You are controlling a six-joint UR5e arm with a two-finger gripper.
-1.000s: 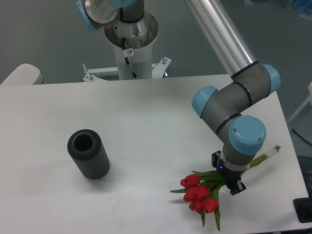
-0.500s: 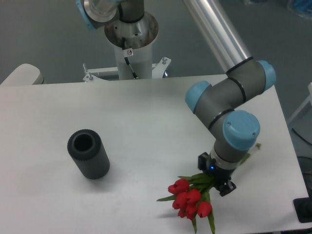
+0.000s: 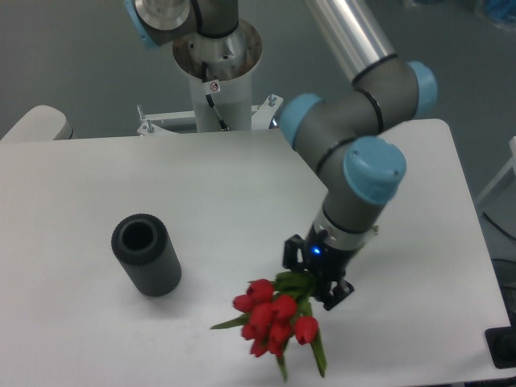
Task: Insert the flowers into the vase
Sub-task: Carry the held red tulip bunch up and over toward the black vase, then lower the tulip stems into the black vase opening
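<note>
The flowers (image 3: 270, 318), a bunch of red tulip buds with green leaves, hang in the air near the table's front edge. My gripper (image 3: 313, 276) is shut on the flowers just above the leaves, and my wrist hides most of the stems. The vase (image 3: 146, 255), a dark ribbed cylinder with an open round mouth, stands upright on the white table (image 3: 97, 185). It is well to the left of the flowers, about a hand's width from the nearest bud.
The robot's base column (image 3: 216, 72) stands at the back of the table. My arm's elbow (image 3: 355, 97) reaches over the right half. A pale rounded object (image 3: 36, 123) shows at the far left edge.
My gripper has carried the flowers to the left, toward the vase, and lifted them a little. The stem ends that stuck out on the right now show only a little. The vase has not moved.
</note>
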